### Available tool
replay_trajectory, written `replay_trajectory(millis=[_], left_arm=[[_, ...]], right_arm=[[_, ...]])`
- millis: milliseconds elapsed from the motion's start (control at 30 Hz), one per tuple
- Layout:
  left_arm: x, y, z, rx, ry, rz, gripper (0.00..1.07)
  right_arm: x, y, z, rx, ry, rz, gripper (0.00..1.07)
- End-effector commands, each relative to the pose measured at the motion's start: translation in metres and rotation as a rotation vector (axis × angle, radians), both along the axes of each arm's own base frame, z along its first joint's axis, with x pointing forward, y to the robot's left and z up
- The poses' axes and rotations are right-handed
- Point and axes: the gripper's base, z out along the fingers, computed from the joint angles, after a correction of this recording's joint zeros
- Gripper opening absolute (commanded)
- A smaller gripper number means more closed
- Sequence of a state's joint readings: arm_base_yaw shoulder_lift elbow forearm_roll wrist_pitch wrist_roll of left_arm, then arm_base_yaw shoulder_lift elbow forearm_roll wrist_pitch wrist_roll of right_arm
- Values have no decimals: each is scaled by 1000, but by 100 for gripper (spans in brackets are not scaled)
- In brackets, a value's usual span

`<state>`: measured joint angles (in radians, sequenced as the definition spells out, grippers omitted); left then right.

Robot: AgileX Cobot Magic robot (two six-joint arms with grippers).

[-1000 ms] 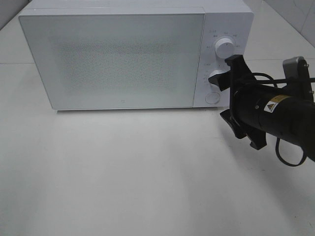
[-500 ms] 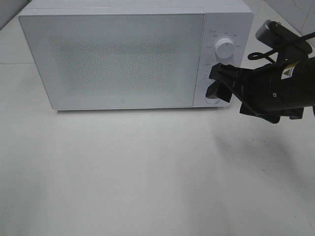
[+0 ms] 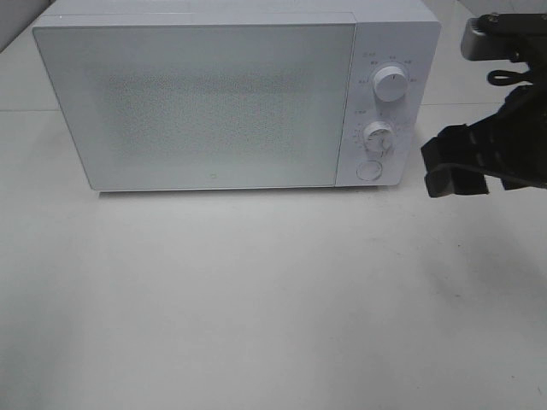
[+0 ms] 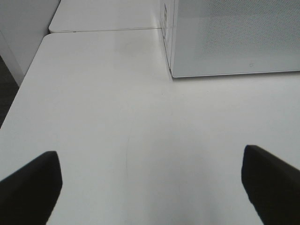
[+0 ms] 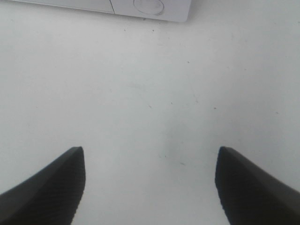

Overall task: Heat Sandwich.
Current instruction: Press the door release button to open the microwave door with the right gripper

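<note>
White table [image 3: 256, 307] holds one microwave [image 3: 214, 102] with two dials [image 3: 391, 85], one button [image 3: 368, 170].

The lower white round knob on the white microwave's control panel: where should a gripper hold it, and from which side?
Probably by its round rim, pinched on opposite sides, coming straight from the front: the lower white round knob stands out of the upright panel of the white microwave and faces forward.
</note>
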<state>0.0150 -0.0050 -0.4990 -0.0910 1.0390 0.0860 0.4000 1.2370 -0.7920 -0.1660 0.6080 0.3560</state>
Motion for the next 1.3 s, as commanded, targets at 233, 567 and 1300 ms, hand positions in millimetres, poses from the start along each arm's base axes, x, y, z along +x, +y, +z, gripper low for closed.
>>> replay_trajectory(millis=[233, 567, 1300], left_arm=[[-4, 0, -1, 0, -26, 0, 98], [-4, 0, -1, 0, -26, 0, 98], [-4, 0, -1, 0, -26, 0, 98]], right_arm=[[-43, -23, 37, -66, -13, 26, 75], [-98, -48, 67, -55, -83, 20, 75], [-208, -93, 45, -3, -376, -136, 75]])
